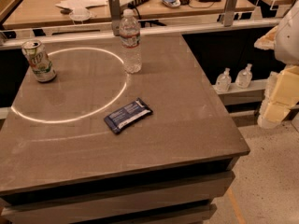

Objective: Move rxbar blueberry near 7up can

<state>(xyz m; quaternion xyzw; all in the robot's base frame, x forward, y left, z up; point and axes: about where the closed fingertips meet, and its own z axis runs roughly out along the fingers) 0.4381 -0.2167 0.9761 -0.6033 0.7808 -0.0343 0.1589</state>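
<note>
The rxbar blueberry (128, 115) is a flat dark navy wrapper with a light label. It lies at an angle near the middle of the grey table (187, 125). The 7up can (39, 60) stands upright at the table's far left, green and white with a silver top, well apart from the bar. My gripper (279, 94) shows as cream-coloured parts at the right edge of the view, beyond the table's right side and far from both the bar and the can. It holds nothing that I can see.
A clear plastic water bottle (130, 41) stands upright at the back of the table, behind the bar. A bright ring of light (70, 85) lies on the tabletop. Two small pump bottles (233, 79) sit on a ledge to the right. A cluttered desk (140, 3) is behind.
</note>
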